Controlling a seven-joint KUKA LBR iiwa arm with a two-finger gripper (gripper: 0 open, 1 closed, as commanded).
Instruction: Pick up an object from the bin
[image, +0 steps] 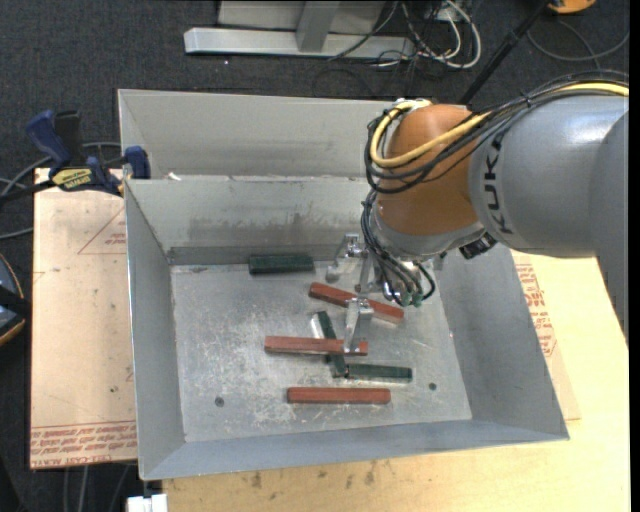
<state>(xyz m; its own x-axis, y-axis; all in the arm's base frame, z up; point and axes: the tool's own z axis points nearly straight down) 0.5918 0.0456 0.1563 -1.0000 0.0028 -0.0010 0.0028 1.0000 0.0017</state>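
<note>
A red-brown flat bar (300, 345) lay near the middle of the bin (200, 330), its right end under the gripper (352, 340) (open or closed state could not be determined). A dark green bar (380, 372) lay just beside that end. A second green bar (281, 264) lay by the rear wall. The grey metal floor was scuffed. Dark carpet (60, 60) and cables (440, 40) lay beyond the bin.

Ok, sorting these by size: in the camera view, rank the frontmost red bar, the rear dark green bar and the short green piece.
1. Frontmost red bar.
2. Rear dark green bar, clearly shorter, though farther from the camera.
3. Short green piece, smallest.
</note>
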